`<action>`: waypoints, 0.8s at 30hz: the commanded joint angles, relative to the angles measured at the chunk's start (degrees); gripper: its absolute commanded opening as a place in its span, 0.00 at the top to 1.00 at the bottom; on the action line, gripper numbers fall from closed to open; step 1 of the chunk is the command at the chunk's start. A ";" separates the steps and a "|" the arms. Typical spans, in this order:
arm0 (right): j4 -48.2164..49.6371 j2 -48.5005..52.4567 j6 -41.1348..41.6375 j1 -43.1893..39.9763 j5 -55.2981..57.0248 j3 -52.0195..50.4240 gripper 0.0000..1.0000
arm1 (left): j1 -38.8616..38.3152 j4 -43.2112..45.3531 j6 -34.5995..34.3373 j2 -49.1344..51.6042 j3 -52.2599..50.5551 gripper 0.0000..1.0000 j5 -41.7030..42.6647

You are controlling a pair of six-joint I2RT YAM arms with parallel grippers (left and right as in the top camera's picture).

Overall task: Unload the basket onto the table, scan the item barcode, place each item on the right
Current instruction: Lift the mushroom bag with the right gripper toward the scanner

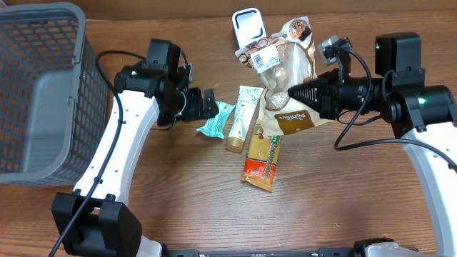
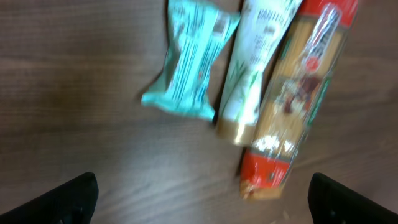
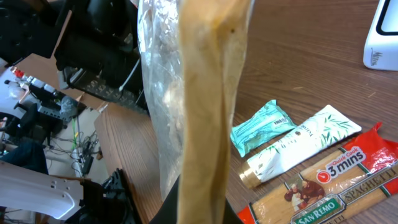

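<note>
From overhead, the right gripper (image 1: 293, 91) is clamped shut on the edge of a brown and clear snack bag (image 1: 284, 75). It holds the bag up off the table (image 1: 343, 207), right of centre. The bag's far end, which bears a white label, lies just beside a small white device (image 1: 248, 26) at the far edge, probably the scanner. Below and left of the bag, three things lie close together on the wood: a teal packet (image 1: 216, 120), a white tube (image 1: 244, 116) with a gold cap, and a spaghetti packet (image 1: 262, 158) nearest the robot. The left gripper (image 1: 209, 104) hangs just left of the teal packet with its jaws spread wide and nothing between them. A grey basket (image 1: 43, 86) stands at the far left.

The left wrist view is blurred. Its two dark fingertips (image 2: 71, 199) sit at the lower corners, far apart, over bare wood. The teal packet, tube and spaghetti lie side by side beyond them.

In the right wrist view the bag rises edge-on from between the closed fingers and fills the middle of the frame. The three packets lie on the table to its right, and the white device shows at the far right corner.
</note>
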 commanded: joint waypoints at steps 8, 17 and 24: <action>2.32 -0.46 4.50 1.60 15.76 1.73 0.96 | 9.20 -1.44 4.70 0.28 0.90 0.00 -2.49; 14.34 4.02 10.58 12.22 51.06 1.73 0.96 | 21.59 0.04 4.61 0.28 0.90 0.00 -3.06; 33.55 13.68 -1.01 18.60 80.17 1.73 0.96 | 22.97 2.01 4.70 0.28 0.90 0.00 -3.13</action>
